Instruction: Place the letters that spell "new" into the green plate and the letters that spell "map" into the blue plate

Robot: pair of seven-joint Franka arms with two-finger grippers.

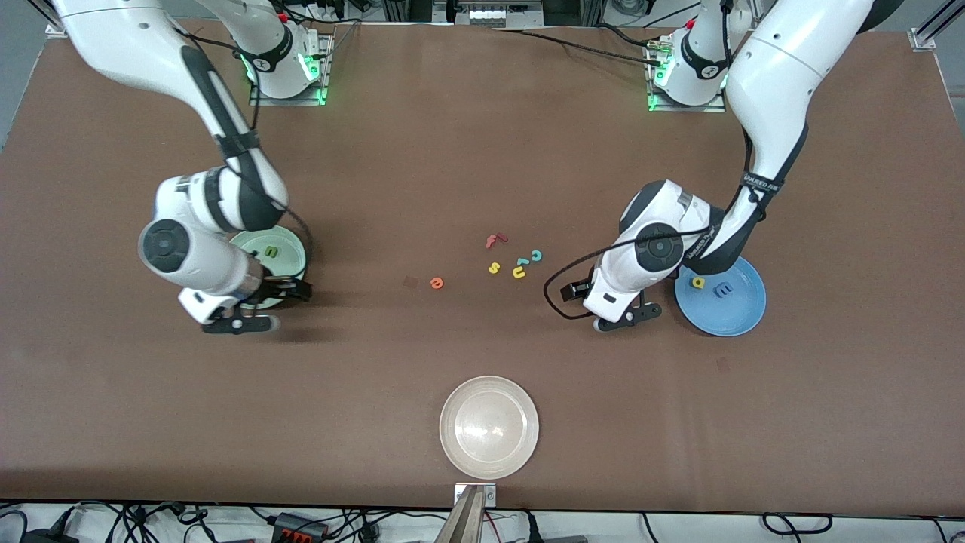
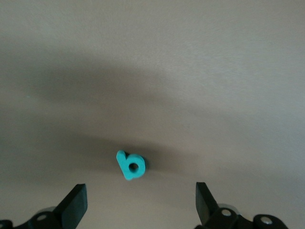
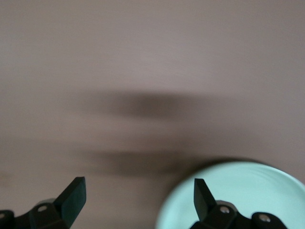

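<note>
Toward the right arm's end of the table sat the green plate (image 1: pixel 292 245), with the dark green n (image 1: pixel 271 252) lying in it. The right pincer (image 3: pixel 138 195) hung just over the plate's rim on the side nearer the front camera, its fingers spread wide with nothing between them. Toward the left arm's end lay the blue plate (image 1: pixel 737 315), which held the yellow a (image 1: pixel 698 283) and the blue m (image 1: pixel 724 289) side by side but apart. The left pincer (image 2: pixel 140 200) hovered over the bare table just beside that plate, on the side toward the middle. It was spread too and gripped nothing. The teal p (image 2: pixel 130 165) lay flat on the table straight below its gap, touched by neither finger. Near the table's middle the orange e (image 1: pixel 436 283) lay alone. Close by was a loose cluster: the red f (image 1: pixel 495 240), the yellow s (image 1: pixel 494 267), the yellow u (image 1: pixel 519 273) and the teal c (image 1: pixel 537 255). Nearest the front camera stood the white plate (image 1: pixel 489 461), with nothing in it.
</note>
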